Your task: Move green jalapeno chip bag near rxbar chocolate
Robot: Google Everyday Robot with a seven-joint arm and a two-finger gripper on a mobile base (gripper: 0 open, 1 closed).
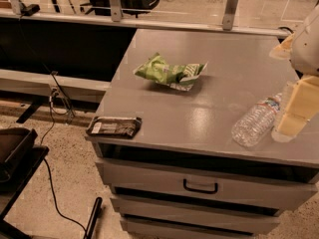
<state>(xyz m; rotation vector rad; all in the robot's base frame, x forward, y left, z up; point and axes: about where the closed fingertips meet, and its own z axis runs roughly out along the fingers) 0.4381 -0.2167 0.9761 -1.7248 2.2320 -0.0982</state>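
The green jalapeno chip bag (169, 72) lies crumpled on the grey cabinet top (164, 108), toward the back and a little left of centre. The rxbar chocolate (113, 127) lies flat at the front left corner of the top, its pale label patch at the left end. My gripper (293, 118) hangs at the right edge of the view, above the front right of the top, well to the right of the bag and holding nothing that I can see.
A clear plastic water bottle (254, 121) lies on its side at the front right, just left of the gripper. Drawers with a black handle (200, 186) are below. A glass partition rail (149, 24) runs behind. Cables and a dark stand (20, 153) are on the floor to the left.
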